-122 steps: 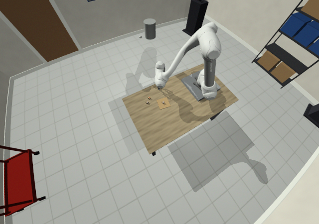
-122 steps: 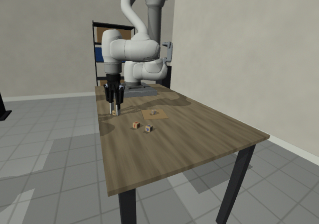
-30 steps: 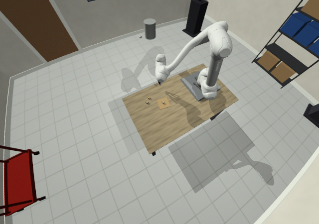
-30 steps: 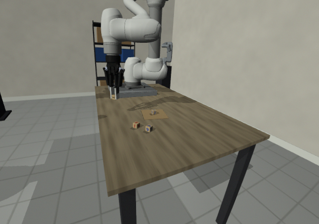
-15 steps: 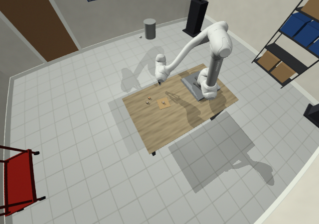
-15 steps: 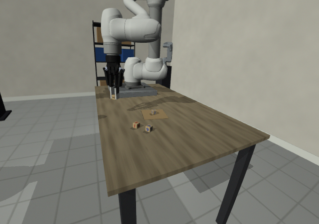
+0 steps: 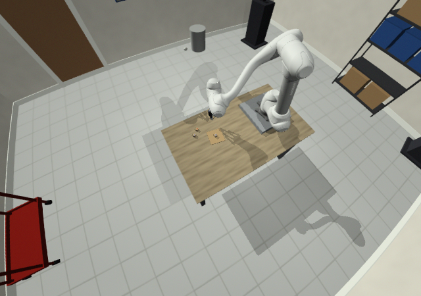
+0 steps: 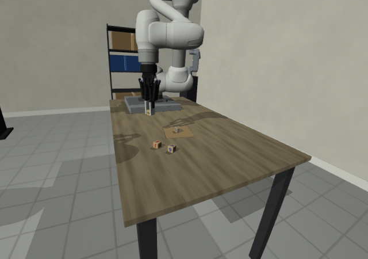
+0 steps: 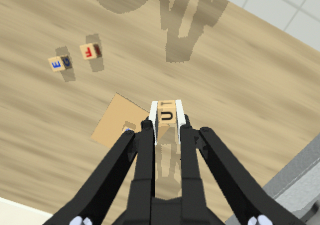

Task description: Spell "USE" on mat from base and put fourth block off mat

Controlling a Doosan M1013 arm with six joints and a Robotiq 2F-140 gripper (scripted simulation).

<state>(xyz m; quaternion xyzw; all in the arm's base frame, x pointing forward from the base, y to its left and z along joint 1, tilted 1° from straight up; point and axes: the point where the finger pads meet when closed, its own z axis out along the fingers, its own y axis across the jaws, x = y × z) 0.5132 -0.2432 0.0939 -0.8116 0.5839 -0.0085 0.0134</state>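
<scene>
U block [image 8: 148, 112] [image 9: 167, 116], pale wood with a black letter, is held between the narrowly set fingers [image 8: 149, 108] above the worktop [image 7: 190, 160] [image 8: 207, 167] [image 9: 240, 75], beside the tan mat [image 7: 212, 140] [image 8: 184, 133] [image 9: 112, 120]. Its U face shows to the wrist view, the letter lying sideways; being a cube, it has no distinct long axis. Beyond the mat sit the E block [image 7: 194, 135] [image 8: 171, 148] [image 9: 57, 63] and F block [image 7: 197, 129] [image 8: 157, 144] [image 9: 88, 51].

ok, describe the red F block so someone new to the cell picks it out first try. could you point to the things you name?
On the wooden table [image 7: 190, 156] [image 8: 207, 161] [image 9: 240, 70], find the tan square mat [image 7: 211, 139] [image 8: 186, 134] [image 9: 112, 117]. Off the mat, on the side away from the robot's base, two small letter blocks sit close together. Yours is the red-lettered block [image 7: 197, 129] [image 8: 156, 144] [image 9: 89, 51]; its neighbour's letters are blue.
</scene>
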